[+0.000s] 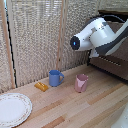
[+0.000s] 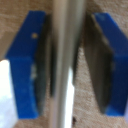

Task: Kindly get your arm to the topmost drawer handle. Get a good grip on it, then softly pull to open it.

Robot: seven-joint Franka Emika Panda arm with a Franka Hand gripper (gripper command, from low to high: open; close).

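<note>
In the wrist view a grey metal bar, the drawer handle [image 2: 64,60], runs between my two blue fingertips [image 2: 24,62]. My gripper [image 2: 67,62] straddles it. Both pads are at the bar, and the jaws are clamped on it. Brown drawer wood lies behind. In the exterior view the white arm [image 1: 95,36] reaches to the dark wooden drawer unit [image 1: 112,64] at the exterior view's right. The gripper and the handle are hidden there behind the arm.
On the wooden table [image 1: 65,107] stand a blue mug [image 1: 55,77], a pink cup [image 1: 81,82], a small yellow object [image 1: 41,86] and a white plate [image 1: 12,109] at the exterior view's left. A woven screen [image 1: 40,35] stands behind.
</note>
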